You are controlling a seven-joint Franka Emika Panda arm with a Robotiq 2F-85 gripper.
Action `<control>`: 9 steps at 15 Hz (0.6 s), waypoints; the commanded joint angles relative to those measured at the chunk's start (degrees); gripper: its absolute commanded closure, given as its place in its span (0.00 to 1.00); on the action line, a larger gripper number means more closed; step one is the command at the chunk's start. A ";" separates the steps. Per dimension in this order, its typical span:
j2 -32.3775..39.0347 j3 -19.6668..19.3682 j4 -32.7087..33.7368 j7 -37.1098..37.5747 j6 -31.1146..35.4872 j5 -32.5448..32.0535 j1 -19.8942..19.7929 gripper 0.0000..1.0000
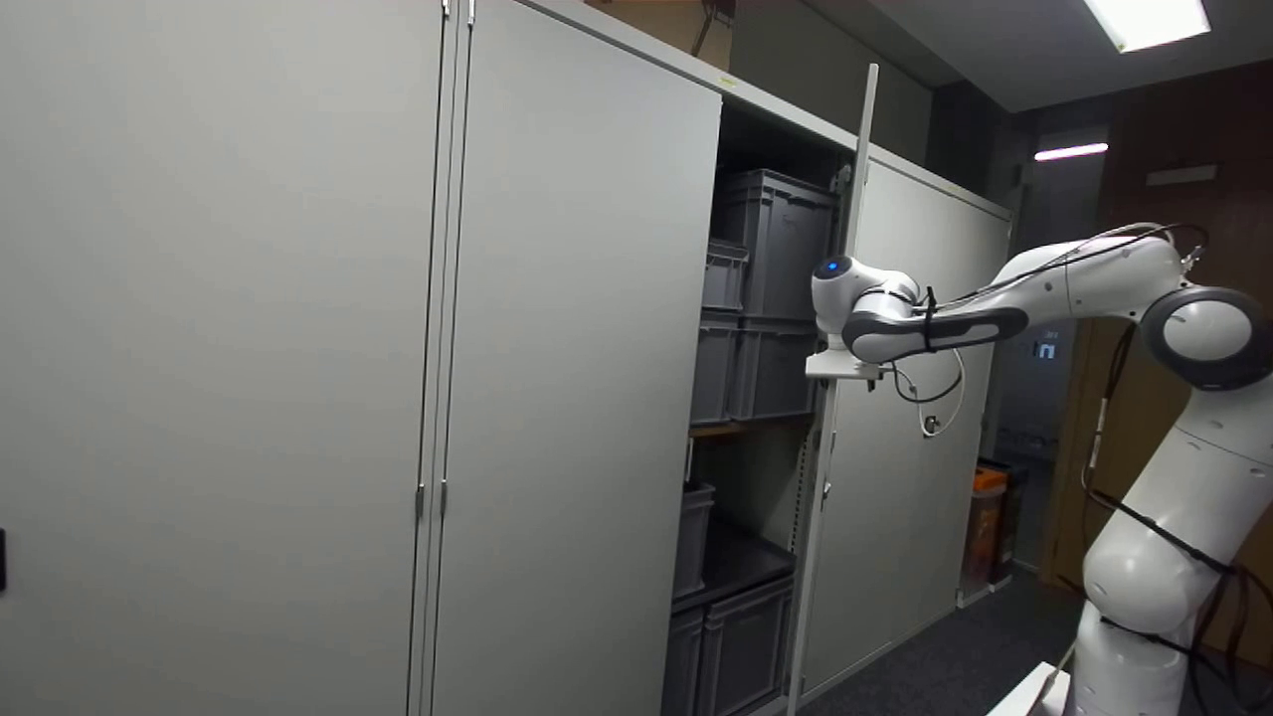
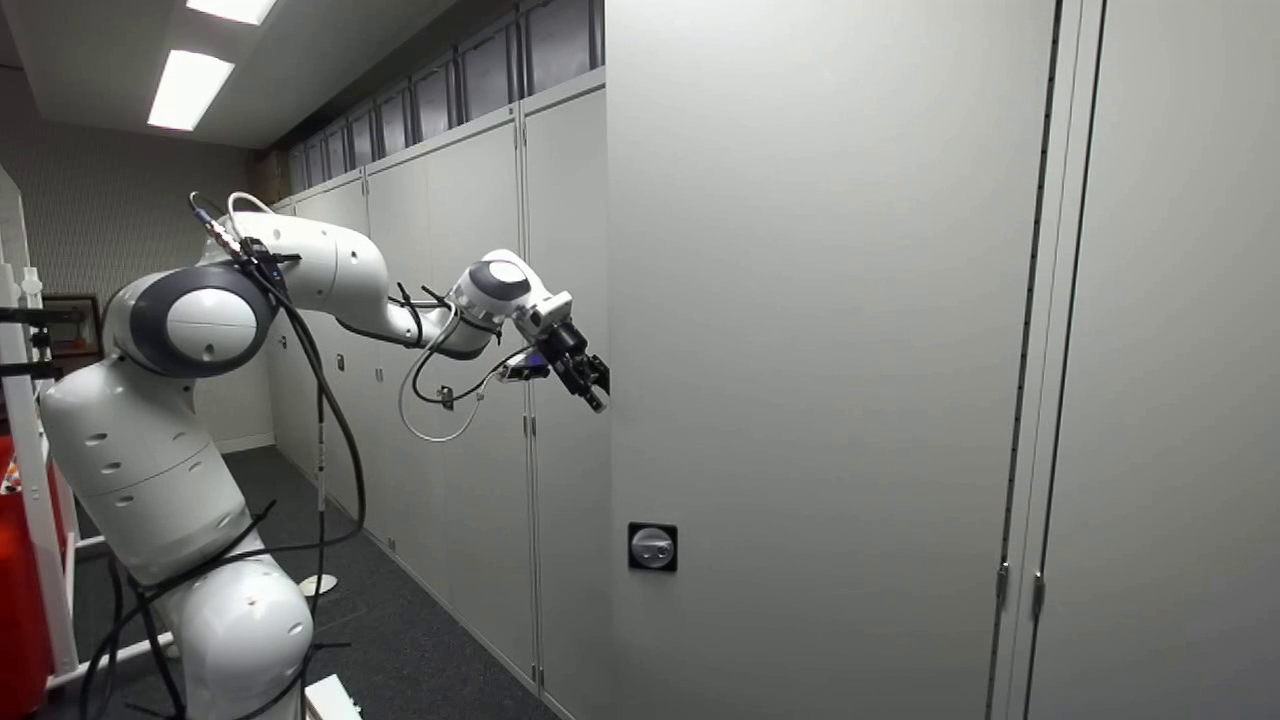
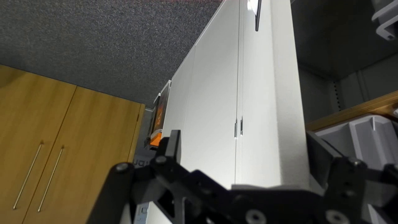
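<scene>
My gripper is black with two fingers. In the wrist view the gripper (image 3: 244, 144) stands open, its fingers wide apart. The edge of a light grey cabinet door (image 3: 289, 102) lies between them. The right finger is close beside the door's inner side; whether it touches cannot be told. The left finger is apart from the door's outer face. In an exterior view the gripper (image 2: 594, 385) reaches the free edge of this door (image 2: 820, 350), which partly hides its fingertips. In an exterior view the door (image 1: 818, 497) stands ajar, seen edge-on, and the gripper is hidden there. A lock (image 2: 652, 548) sits on the door.
Behind the door the open cabinet holds several grey bins (image 1: 786, 249) on shelves. More shut cabinet doors (image 1: 587, 328) line the wall. Orange-topped bins (image 1: 987, 507) and a wooden cupboard (image 3: 68, 137) stand farther off. Cables (image 2: 440, 400) hang from the arm.
</scene>
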 commanded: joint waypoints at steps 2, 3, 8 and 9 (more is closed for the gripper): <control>-4.61 -0.02 -3.84 -0.71 1.81 2.64 -2.30 0.00; -5.15 -0.14 -4.29 -0.94 2.32 3.14 -2.57 0.00; -7.28 -0.41 -6.12 -1.64 3.27 4.89 -3.78 0.00; -7.70 -0.50 -6.50 -1.85 3.41 5.25 -3.99 0.00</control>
